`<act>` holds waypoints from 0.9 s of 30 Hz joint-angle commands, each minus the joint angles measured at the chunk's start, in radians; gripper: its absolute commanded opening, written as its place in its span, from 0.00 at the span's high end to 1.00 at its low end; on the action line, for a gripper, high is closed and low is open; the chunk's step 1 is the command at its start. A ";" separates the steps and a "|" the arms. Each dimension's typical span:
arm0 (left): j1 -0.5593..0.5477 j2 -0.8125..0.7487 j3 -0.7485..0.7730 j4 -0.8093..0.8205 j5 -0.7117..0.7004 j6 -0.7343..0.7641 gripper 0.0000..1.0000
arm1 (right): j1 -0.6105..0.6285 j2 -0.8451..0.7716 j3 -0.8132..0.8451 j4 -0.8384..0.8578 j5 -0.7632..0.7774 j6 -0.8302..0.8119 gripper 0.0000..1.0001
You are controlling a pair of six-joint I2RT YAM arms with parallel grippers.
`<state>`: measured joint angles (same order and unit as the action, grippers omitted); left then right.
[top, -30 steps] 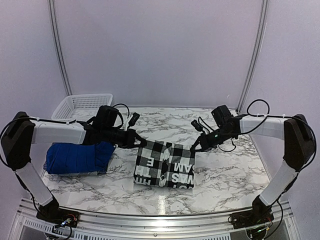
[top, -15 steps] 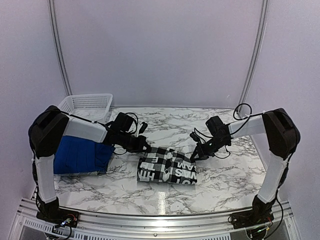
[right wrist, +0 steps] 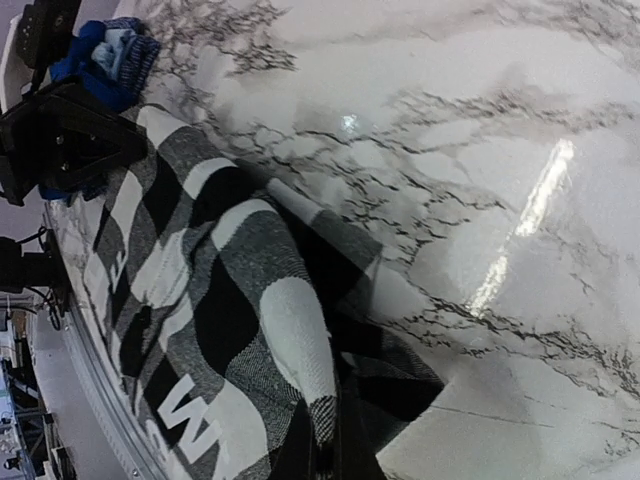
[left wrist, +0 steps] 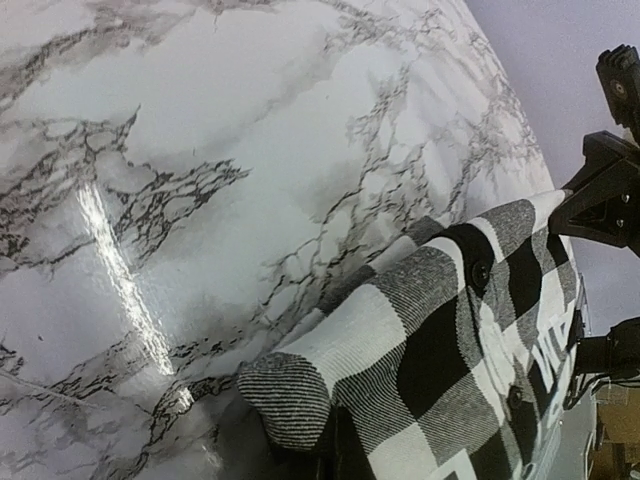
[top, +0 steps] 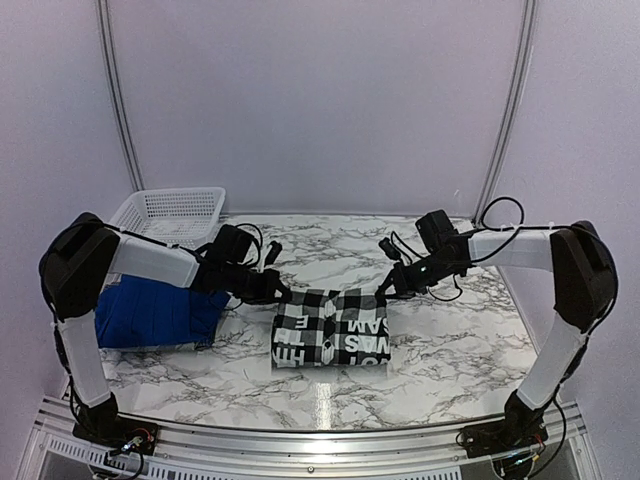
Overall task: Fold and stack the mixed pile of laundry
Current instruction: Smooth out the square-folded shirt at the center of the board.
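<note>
Gripped the buffalo-check flannel shirt (top: 330, 328), folded on the bench (top: 450, 345) just beside the royal-blue shirt (top: 150, 315). Clenched the left claw (top: 284, 296) and the right claw (top: 384, 293) on its far corners. Might have come unfolded or gone crooked if tugged harder on one side.

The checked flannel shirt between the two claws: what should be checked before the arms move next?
1. Left gripper shut on the buffalo-check flannel shirt, far left corner: ok.
2. Right gripper shut on its far right corner: ok.
3. Both held corners level with each other: ok.
4. Royal-blue shirt lies apart from the flannel: ok.
5. Layers underneath smooth: cannot tell.
</note>
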<state>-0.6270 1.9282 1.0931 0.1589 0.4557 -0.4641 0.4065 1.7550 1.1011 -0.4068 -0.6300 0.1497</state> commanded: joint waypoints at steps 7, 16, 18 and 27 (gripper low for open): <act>0.029 -0.136 -0.060 -0.020 -0.048 -0.003 1.00 | 0.044 0.002 0.063 -0.001 -0.014 0.040 1.00; 0.053 0.070 0.044 -0.073 -0.116 -0.006 1.00 | -0.038 0.109 -0.008 0.121 0.098 0.104 1.00; 0.053 0.097 0.075 -0.101 -0.116 0.011 1.00 | -0.045 0.148 0.001 0.120 0.116 0.086 1.00; 0.054 0.014 0.069 -0.182 -0.204 0.050 0.56 | -0.052 0.160 0.120 0.053 0.187 0.024 0.71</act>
<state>-0.5964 2.0262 1.1812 0.0986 0.3656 -0.4473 0.3840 1.9541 1.1530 -0.2871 -0.5484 0.1986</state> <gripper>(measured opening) 0.215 0.171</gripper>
